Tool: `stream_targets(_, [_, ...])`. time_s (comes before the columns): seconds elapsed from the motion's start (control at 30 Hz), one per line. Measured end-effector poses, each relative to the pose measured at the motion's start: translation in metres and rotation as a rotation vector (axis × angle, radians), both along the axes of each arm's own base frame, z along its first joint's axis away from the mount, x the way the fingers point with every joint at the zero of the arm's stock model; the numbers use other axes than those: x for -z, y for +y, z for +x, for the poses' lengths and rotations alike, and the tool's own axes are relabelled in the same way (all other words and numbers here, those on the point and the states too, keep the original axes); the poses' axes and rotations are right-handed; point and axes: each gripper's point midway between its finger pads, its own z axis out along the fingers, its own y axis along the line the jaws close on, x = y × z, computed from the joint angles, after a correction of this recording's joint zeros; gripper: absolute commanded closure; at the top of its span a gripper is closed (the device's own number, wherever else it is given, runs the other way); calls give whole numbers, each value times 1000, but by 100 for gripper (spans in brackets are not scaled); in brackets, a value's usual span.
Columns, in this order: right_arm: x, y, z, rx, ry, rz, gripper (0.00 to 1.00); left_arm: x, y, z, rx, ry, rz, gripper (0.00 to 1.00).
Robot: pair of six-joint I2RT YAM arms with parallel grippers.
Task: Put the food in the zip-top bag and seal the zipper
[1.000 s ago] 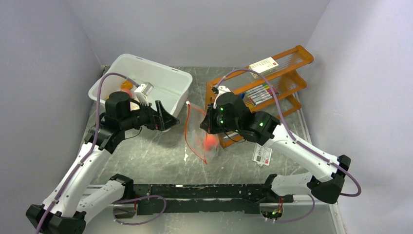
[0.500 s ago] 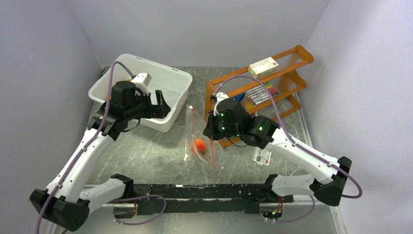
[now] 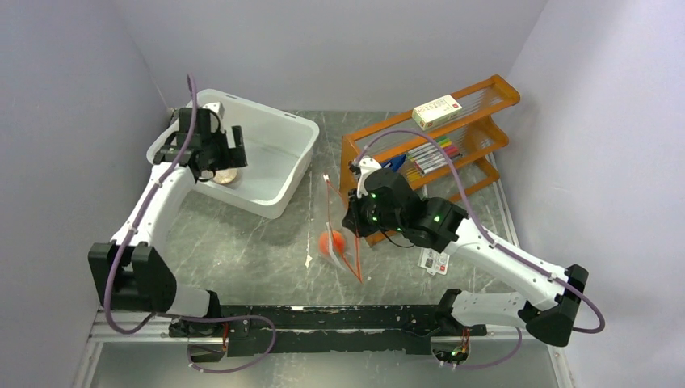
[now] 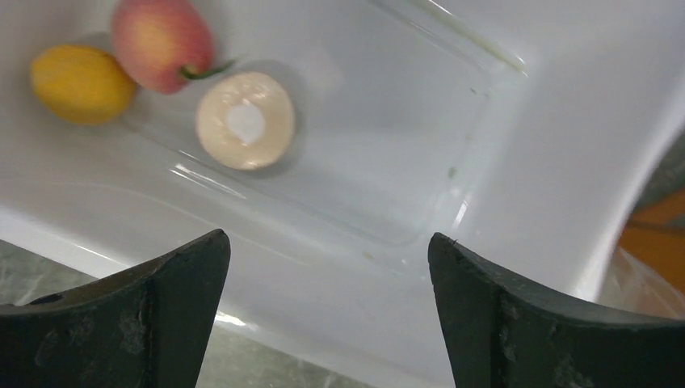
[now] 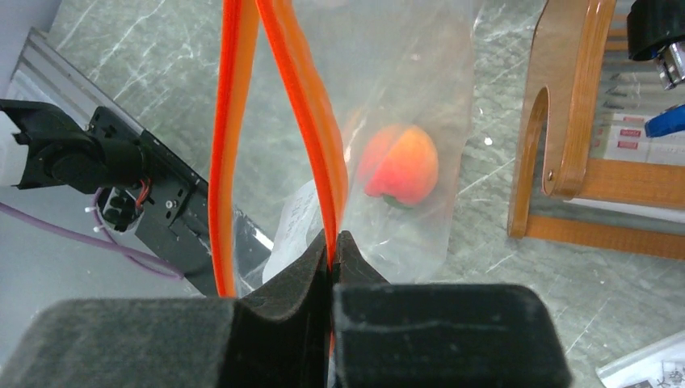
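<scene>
I log right tool (image 5: 333,242) clamped on zipper (image 5: 311,105), left tool (image 4: 325,242) agape; I should centre over the pink fruit (image 4: 161,40)

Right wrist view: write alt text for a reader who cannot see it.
The right gripper pinches the orange-red zipper of the clear zip-top bag, whose mouth gapes open. One peach-pink fruit lies inside the bag, over a grey table, with a wooden rack at right.

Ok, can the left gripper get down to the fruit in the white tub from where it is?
Probably yes. The left gripper hangs open above the tub, and the pale round fruit lies uncovered on its floor just ahead, with nothing between them.
</scene>
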Motion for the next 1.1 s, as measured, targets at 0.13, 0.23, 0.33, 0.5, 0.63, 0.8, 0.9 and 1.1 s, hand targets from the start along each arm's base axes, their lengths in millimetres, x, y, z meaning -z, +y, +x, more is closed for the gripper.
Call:
stream_targets(0.13, [-11,-1,0,-24,-40,15,100,6,33,25,-84,-7,6,11])
stream_targets(0.23, [-27,3,-4,-47,-70,88,100,10,53,40,-139,3,22,11])
stream_targets(0.33, [-32,1,-7,-50,-104,157,100,10,73,57,-182,-13,72,24])
stream_targets(0.5, [-30,-8,-4,-4,-128,163,100,3,96,90,-197,-42,145,19])
stream_targets(0.63, [-57,1,9,11,-167,160,100,7,107,118,-211,-46,168,19])
stream_targets(0.8, [-82,12,22,-5,-216,146,100,50,116,127,-219,38,171,16])
stream_targets(0.9, [-80,11,25,-7,-223,112,100,75,124,125,-220,89,162,14])
stream_targets(1.1, [-69,9,24,-7,-198,71,100,96,132,124,-227,132,149,6])
